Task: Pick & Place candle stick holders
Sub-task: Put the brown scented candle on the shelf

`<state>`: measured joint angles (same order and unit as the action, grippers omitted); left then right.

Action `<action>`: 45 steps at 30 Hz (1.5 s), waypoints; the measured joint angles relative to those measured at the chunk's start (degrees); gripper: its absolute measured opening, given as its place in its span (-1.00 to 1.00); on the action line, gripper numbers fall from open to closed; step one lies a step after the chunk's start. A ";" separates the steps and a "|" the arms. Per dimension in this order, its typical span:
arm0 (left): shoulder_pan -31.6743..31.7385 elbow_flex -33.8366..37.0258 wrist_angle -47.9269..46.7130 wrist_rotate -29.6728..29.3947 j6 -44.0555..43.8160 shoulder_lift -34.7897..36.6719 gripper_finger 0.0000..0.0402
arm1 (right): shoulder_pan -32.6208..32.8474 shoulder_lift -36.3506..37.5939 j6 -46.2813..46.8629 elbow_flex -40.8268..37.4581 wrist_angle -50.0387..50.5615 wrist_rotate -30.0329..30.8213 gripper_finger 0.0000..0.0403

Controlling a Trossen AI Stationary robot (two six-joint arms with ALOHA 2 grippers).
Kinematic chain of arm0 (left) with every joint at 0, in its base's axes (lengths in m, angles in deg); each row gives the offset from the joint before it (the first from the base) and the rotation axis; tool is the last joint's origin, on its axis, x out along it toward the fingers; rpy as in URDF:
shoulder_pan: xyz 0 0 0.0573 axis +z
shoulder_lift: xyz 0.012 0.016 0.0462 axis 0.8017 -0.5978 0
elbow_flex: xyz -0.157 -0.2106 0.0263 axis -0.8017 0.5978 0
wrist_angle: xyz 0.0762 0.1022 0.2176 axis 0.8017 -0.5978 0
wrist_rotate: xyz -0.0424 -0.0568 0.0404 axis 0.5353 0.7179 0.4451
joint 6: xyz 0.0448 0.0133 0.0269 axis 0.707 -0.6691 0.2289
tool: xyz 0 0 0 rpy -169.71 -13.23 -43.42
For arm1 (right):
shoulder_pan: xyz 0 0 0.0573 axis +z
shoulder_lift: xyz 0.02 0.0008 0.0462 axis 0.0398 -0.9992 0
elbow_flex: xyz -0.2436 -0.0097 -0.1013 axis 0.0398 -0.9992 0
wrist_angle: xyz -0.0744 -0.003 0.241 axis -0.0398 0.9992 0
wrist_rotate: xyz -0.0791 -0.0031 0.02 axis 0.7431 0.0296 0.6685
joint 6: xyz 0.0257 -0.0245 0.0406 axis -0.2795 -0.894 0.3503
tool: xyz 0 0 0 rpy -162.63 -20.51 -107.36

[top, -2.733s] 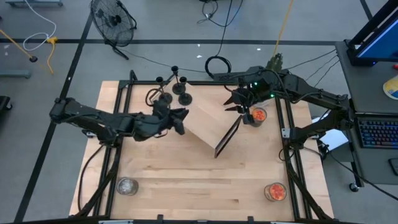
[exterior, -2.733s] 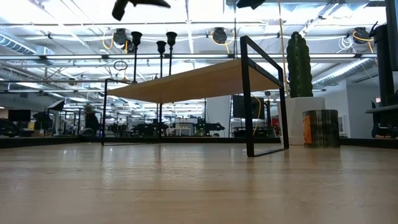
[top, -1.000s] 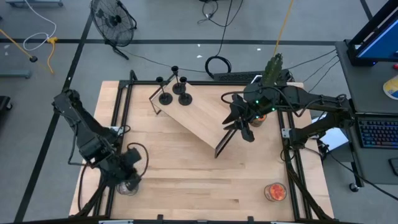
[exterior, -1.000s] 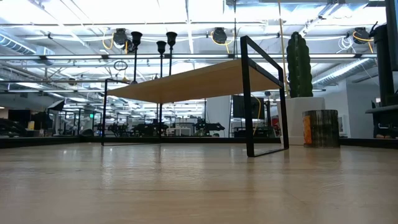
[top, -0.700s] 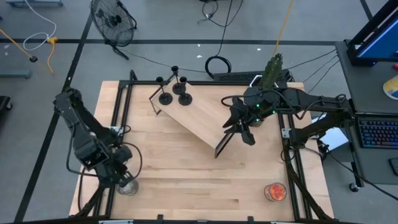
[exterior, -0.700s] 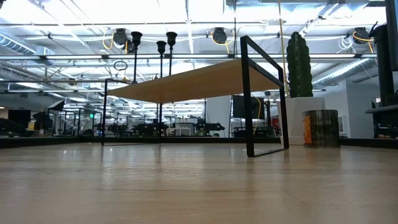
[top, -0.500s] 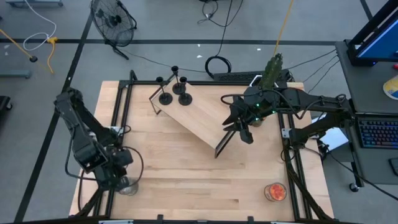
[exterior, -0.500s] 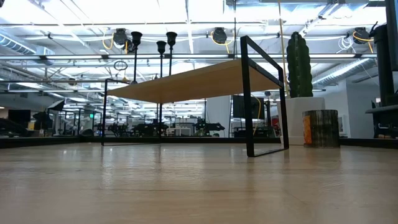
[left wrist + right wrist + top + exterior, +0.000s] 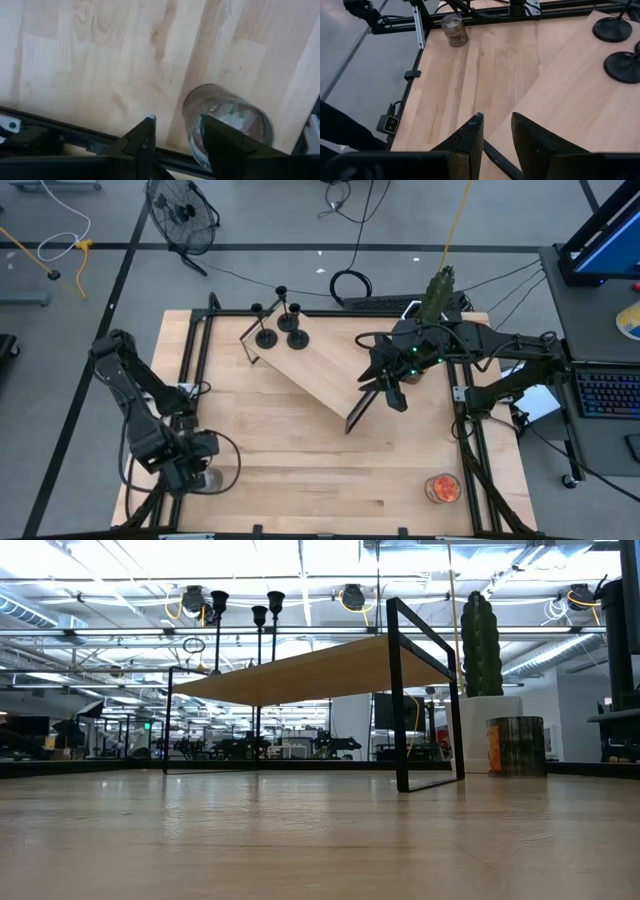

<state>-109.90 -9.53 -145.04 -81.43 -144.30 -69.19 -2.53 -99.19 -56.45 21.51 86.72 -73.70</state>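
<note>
Three black candle stick holders stand on their disc bases at the far left end of a raised wooden shelf. The low view shows their stems and cups above the shelf top. Two of the bases show in the right wrist view. My right gripper is open and empty above the shelf's near right edge. My left gripper is open and empty at the near left corner, right beside a glass jar. Whether one finger touches the jar cannot be told.
The shelf has a black metal frame. A jar with orange contents stands near the table's near right corner. Another jar stands at the far right. Bare wood lies between the shelf and the near edge.
My left gripper has gone a long way down and toward the table's near edge, closing in over the glass jar at the near left corner. My right gripper has stayed above the shelf's right end. The holders have not moved.
</note>
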 joint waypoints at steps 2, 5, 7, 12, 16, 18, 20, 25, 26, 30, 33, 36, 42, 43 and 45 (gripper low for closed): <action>0.02 0.00 0.34 0.06 0.29 -0.77 -0.14 | 0.00 0.00 0.54 0.00 0.00 -0.01 -0.54; 0.02 0.00 0.87 0.24 0.62 -1.70 -0.10 | 0.00 0.00 1.46 0.00 -0.02 -0.01 -0.54; 0.02 0.03 0.89 0.25 0.87 -2.26 -0.10 | 0.09 0.00 1.47 0.00 -0.02 -0.16 -0.54; 0.02 0.04 1.23 2.23 0.84 -3.14 -0.09 | 0.59 0.00 1.62 0.00 -0.11 -0.22 -0.54; -0.14 0.04 1.33 3.26 0.90 -3.14 -0.09 | 0.95 0.00 1.85 0.00 -0.20 -0.20 -0.54; -0.14 0.04 1.35 3.26 1.63 -3.14 -0.09 | 1.36 0.00 1.82 0.00 -0.20 -0.21 -0.54; -0.14 0.11 1.56 3.21 2.21 -3.13 -0.09 | 1.88 0.00 1.80 0.00 -0.20 -0.21 -0.54; -0.11 2.94 5.86 3.72 2.19 -3.10 -0.09 | 3.44 0.00 1.74 0.00 -0.20 -0.21 -0.54; -0.12 3.52 6.92 3.81 2.13 -3.10 -0.09 | 3.77 0.00 1.74 0.00 -0.20 -0.21 -0.54; -0.03 5.26 8.53 3.68 2.37 -3.10 -0.09 | 4.60 0.00 1.72 0.00 -0.39 -0.17 -0.54; -0.03 7.06 9.77 4.70 2.57 -3.10 -0.09 | 4.92 0.00 2.23 0.00 -0.39 -0.10 -0.54; -0.03 9.06 13.61 5.97 3.70 -3.10 -0.09 | 4.92 0.00 3.09 0.00 -0.39 -0.05 -0.54; -0.03 10.99 16.61 5.99 3.11 -2.86 -0.10 | 4.92 0.00 3.38 -0.01 -0.39 0.01 -0.54; -0.01 11.02 16.59 5.99 3.19 -2.86 -0.12 | 4.91 0.00 3.38 0.00 -0.44 0.01 -0.54; 0.02 11.04 16.56 6.26 3.31 -2.86 -0.19 | 4.87 0.00 3.39 0.00 -0.87 0.02 -0.54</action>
<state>-109.89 1.51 -128.47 -75.16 -140.99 -72.05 2.34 -99.19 -53.06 21.51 85.84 -73.69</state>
